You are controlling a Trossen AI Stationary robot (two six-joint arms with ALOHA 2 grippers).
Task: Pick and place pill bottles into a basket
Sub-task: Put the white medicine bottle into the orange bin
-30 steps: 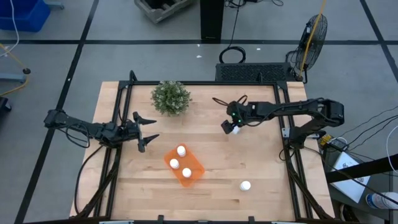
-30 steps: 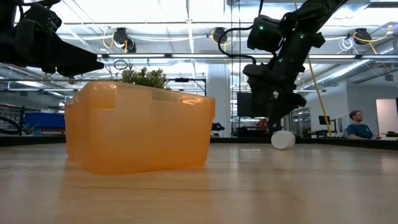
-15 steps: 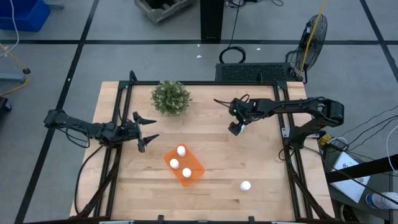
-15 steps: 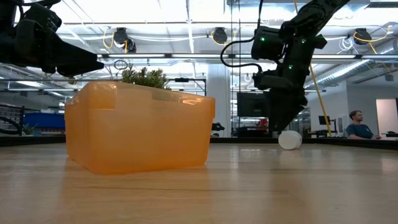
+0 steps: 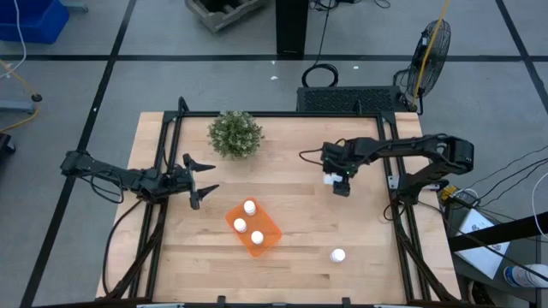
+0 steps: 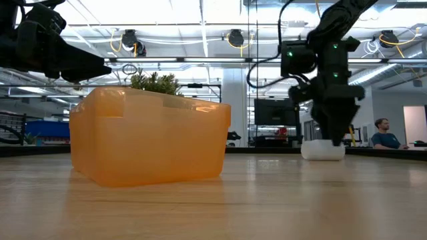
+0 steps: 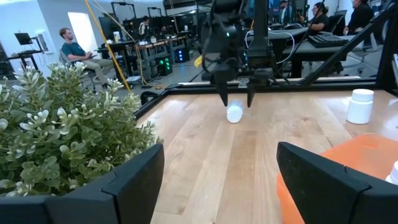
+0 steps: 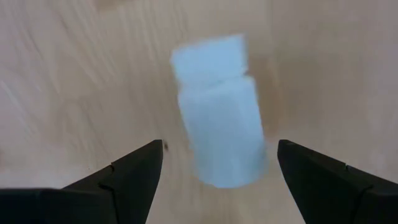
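The orange basket (image 5: pixel 268 238) lies near the table's middle with three white pill bottles standing in it (image 5: pixel 249 206). One bottle (image 5: pixel 338 255) stands on the table near the right front. Another bottle (image 8: pixel 217 115) lies on its side on the table (image 6: pixel 323 151). My right gripper (image 8: pixel 219 146) is open and points down over it, one finger on either side, not touching as far as I can see; it also shows in the high view (image 5: pixel 336 182). My left gripper (image 5: pixel 205 178) is open and empty, above the table's left part, left of the basket.
A round green plant (image 5: pixel 235 134) stands at the table's far side, left of the middle. A black frame runs along the table's edges (image 5: pixel 390 171). People sit in the room beyond the table (image 6: pixel 381 133).
My right gripper has gone toward the table's right edge and a little toward the near edge, and now points down over the lying bottle. The bottle has shifted a little toward the right edge and turned about on the table.
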